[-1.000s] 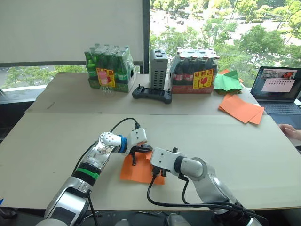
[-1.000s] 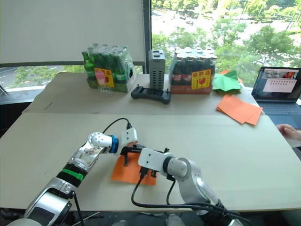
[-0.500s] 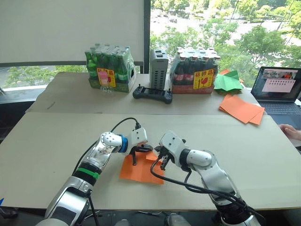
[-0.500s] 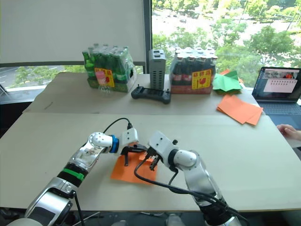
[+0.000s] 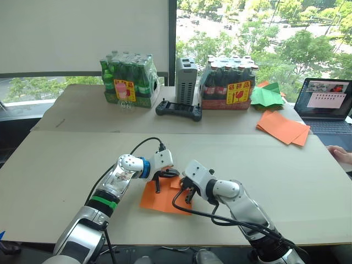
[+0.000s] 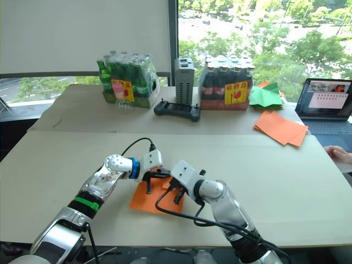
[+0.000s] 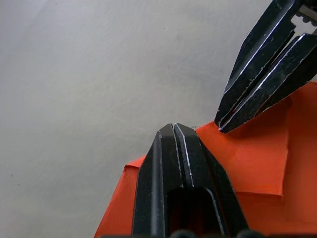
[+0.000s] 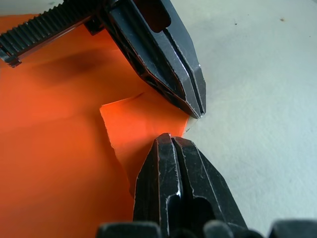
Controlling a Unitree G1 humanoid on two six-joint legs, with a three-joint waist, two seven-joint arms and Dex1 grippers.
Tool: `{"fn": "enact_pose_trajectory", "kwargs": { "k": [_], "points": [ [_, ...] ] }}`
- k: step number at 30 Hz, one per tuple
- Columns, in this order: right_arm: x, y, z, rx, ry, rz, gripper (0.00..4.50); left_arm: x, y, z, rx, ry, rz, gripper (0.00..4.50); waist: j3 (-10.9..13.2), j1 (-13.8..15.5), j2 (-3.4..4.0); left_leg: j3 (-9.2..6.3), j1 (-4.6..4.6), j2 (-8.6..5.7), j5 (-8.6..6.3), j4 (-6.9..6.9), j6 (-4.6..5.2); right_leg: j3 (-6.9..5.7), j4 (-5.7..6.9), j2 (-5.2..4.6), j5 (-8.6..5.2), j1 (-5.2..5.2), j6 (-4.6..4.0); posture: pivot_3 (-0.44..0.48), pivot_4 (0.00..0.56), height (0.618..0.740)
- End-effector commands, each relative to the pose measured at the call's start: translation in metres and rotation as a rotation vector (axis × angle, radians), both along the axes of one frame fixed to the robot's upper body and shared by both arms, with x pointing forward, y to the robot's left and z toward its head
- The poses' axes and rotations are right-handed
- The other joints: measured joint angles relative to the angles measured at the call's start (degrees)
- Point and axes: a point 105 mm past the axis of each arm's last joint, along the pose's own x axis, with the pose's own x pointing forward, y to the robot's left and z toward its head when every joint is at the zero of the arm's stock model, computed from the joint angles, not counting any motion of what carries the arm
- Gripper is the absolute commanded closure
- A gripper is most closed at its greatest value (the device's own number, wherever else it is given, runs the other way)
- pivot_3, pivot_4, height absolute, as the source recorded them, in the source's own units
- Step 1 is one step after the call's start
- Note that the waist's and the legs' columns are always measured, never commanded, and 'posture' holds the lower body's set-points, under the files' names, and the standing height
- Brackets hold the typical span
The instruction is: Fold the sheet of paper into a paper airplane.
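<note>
Bright daylight through the window (image 5: pixel 258 33), sharp, soft shadows.

Head stereo overlooks table (image 5: pixel 66 159); wrist views close.

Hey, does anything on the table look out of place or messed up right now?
Nothing looks spilled or damaged. The sheet of paper lies on the table with one small corner flap folded over, both the left gripper and right gripper shut, tips pressing beside it. That looks like deliberate folding.

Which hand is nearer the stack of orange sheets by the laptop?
Right. The right hand sits at the sheet of paper's far-right corner, toward the stack of orange sheets; the left hand is beside it, farther away.
</note>
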Motion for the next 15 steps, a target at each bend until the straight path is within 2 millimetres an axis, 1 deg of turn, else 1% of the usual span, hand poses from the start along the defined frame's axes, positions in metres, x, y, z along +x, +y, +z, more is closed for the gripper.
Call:
{"fn": "enact_pose_trajectory", "kwargs": {
  "k": [1, 5, 11, 15],
  "points": [
    [-0.006, -0.001, -0.010, -0.017, 0.042, 0.004, 4.49, 0.000, -0.001, -0.002, 0.018, -0.005, -0.002, 4.50, 0.0, 0.0, 0.01, 0.00, 0.00, 0.00, 0.00, 0.00, 0.00, 0.00, 0.00, 0.00, 0.00, 0.00, 0.00, 0.000, 0.150, 0.733],
    [-0.006, 0.000, -0.010, -0.017, 0.036, 0.007, 4.49, -0.001, -0.002, -0.003, 0.014, -0.003, -0.006, 4.50, 0.0, 0.0, 0.01, 0.00, 0.01, 0.00, 0.00, 0.00, 0.00, 0.00, 0.00, 0.00, 0.00, 0.01, 0.00, 0.000, 0.150, 0.733],
    [0.007, 0.009, -0.004, 0.003, 0.016, 0.001, 4.49, -0.003, -0.004, -0.004, 0.012, 0.000, -0.011, 4.50, 0.0, -0.1, 0.01, 0.00, 0.04, 0.00, 0.00, 0.00, 0.00, 0.00, 0.03, 0.00, 0.00, 0.02, 0.00, 0.000, 0.150, 0.733],
    [0.013, 0.011, -0.003, 0.007, 0.013, -0.014, 4.49, -0.004, -0.004, -0.004, 0.010, 0.001, -0.014, 4.50, 0.0, -0.1, 0.01, 0.00, 0.07, 0.00, 0.00, 0.00, 0.00, 0.00, 0.13, 0.00, 0.00, 0.01, -0.01, 0.000, 0.150, 0.733]
  ]
}}
